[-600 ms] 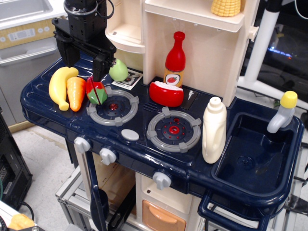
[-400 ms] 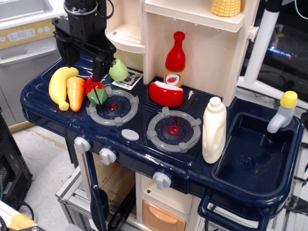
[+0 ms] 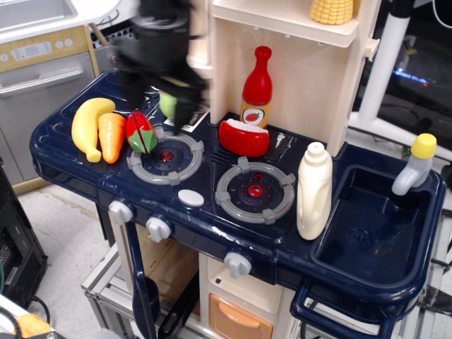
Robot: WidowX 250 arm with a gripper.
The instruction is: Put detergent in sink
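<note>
The detergent (image 3: pixel 314 191), a cream-white bottle with a capped neck, stands upright on the counter just left of the sink (image 3: pixel 353 201). The sink is a deep navy basin with a round drain and a grey yellow-capped faucet (image 3: pixel 415 166) at its back right. My gripper (image 3: pixel 157 104) is black and motion-blurred. It hangs above the back left of the counter, over the left burner, far left of the detergent. Its two fingers stand apart with nothing between them.
A banana (image 3: pixel 87 127), carrot (image 3: pixel 111 137), red-green fruit (image 3: pixel 141 133) and green pear (image 3: pixel 168 104) lie at the left. A red ketchup-style bottle (image 3: pixel 257 88) and a red wedge (image 3: pixel 244 138) stand behind the right burner (image 3: pixel 254 192). A cream shelf column (image 3: pixel 311 78) rises behind the detergent.
My gripper has moved slightly to the right and is blurred by motion. Nothing else has moved.
</note>
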